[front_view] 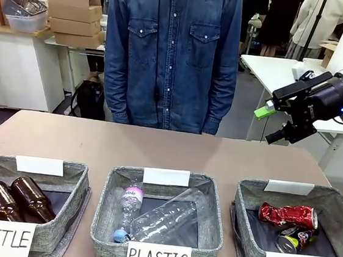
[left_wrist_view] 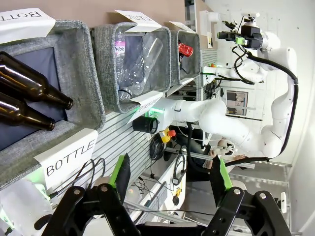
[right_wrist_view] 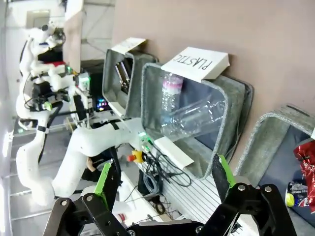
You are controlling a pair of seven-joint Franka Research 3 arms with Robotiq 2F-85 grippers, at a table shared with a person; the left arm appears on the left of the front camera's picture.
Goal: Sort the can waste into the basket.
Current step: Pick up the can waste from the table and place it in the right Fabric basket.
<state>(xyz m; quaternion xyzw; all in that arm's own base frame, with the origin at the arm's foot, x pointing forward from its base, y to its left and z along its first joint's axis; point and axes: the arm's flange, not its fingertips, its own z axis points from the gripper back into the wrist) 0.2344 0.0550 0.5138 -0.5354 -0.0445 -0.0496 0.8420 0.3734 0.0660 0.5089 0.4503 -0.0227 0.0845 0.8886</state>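
The red can (front_view: 287, 214) and the dark printed can (front_view: 292, 239) lie side by side inside the grey CAN basket (front_view: 251, 187) at the table's front right. High above the table's far right corner, my right gripper (front_view: 267, 124) hangs open with nothing in it. Its wrist view shows its own open fingers (right_wrist_view: 163, 172), with the red can (right_wrist_view: 307, 157) and dark can (right_wrist_view: 298, 191) in the basket (right_wrist_view: 266, 137) at the right edge. My left gripper (left_wrist_view: 170, 174) is open and holds nothing, off the table's near side. The red can (left_wrist_view: 184, 49) shows in the far basket (left_wrist_view: 193, 56).
The BOTTLE basket (front_view: 72, 170) at front left holds two brown bottles (front_view: 20, 198). The PLASTIC basket (front_view: 109, 195) in the middle holds clear bottles (front_view: 165, 217). A person in a denim shirt (front_view: 170, 48) stands at the far edge. The tabletop (front_view: 157, 148) behind the baskets is bare.
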